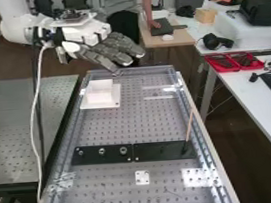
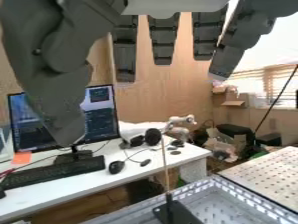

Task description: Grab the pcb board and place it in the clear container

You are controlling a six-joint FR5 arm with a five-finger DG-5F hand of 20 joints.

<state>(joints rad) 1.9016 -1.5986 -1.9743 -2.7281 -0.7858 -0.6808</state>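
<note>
Two views: high gives me white block (image 1: pixel 100 93), wrist gives window blinds (image 2: pixel 269 84) | my hand (image 1: pixel 115 51) released, fingers loosely straight, near block | pcb board's place relative to hand: I cannot tell

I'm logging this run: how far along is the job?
Nothing looks done or in hand: the robot hand hangs open and empty at the far end of the perforated bench. The white block and black strips sit there; I can't tell whether either is the board. Grabbing and placing it both appear left.
</note>
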